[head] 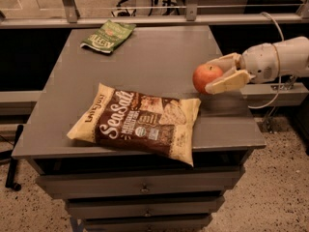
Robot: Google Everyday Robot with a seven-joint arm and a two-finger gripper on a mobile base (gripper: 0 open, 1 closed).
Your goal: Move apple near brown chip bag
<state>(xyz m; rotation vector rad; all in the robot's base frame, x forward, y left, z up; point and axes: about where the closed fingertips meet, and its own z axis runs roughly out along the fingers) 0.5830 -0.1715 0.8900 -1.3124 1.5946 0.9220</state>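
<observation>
The small round red-orange apple is gripped between the closed jaws of the white gripper, near the flat dark-brown chip bag, beyond its right corner and not touching it. A small green bag is seen well behind it on the grey tabletop.

- Dim, warm-tinted light; the ground behind the surface falls almost to black.
- Light comes from above: the brown chip bag throws a thin shadow along its near edge.
- The gripper, at the surface's right edge with jaws clamped on the apple, is the palest, brightest thing; a soft shadow lies beneath it.
</observation>
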